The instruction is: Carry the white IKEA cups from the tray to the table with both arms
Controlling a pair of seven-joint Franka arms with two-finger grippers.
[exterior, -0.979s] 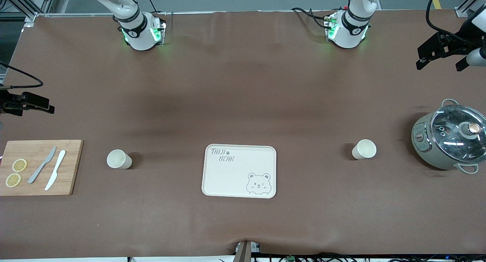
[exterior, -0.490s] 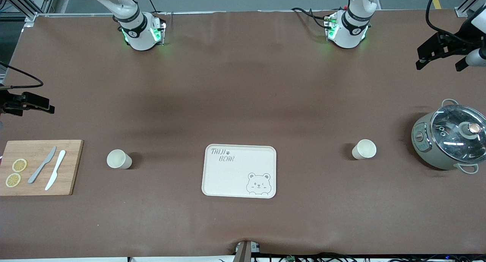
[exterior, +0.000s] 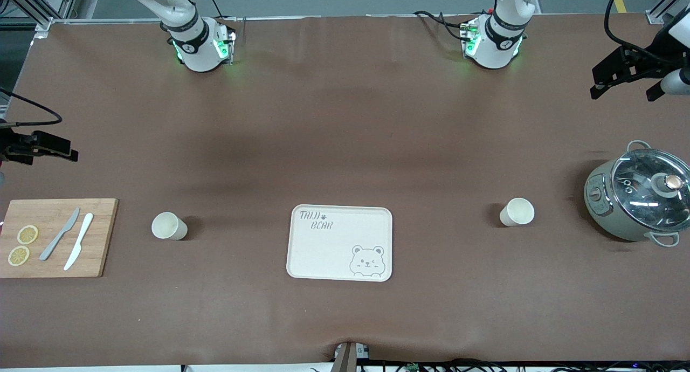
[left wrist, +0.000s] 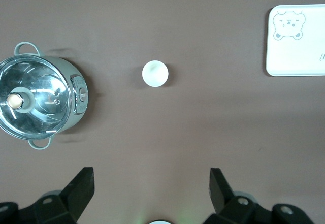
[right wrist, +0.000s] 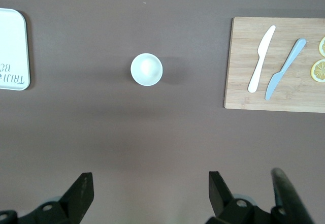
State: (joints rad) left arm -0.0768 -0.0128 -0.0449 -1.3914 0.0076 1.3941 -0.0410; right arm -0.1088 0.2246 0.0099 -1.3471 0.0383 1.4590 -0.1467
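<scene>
Two white cups stand upright on the brown table, one on each side of the cream bear tray (exterior: pixel 340 253). One cup (exterior: pixel 168 225) is toward the right arm's end, the other cup (exterior: pixel 517 212) toward the left arm's end. My left gripper (exterior: pixel 623 90) hangs high over its end of the table, open and empty. Its wrist view shows that gripper (left wrist: pixel 152 176) with wide-apart jaws, well clear of its cup (left wrist: pixel 155 74). My right gripper (exterior: pixel 64 152) hangs high over the other end. The right wrist view shows this gripper (right wrist: pixel 151 178) open, apart from its cup (right wrist: pixel 147 69).
A grey cooker with a glass lid (exterior: pixel 636 199) stands at the left arm's end, beside that cup. A wooden cutting board (exterior: pixel 102 237) with two knives (exterior: pixel 70 237) and lemon slices (exterior: pixel 22 245) lies at the right arm's end.
</scene>
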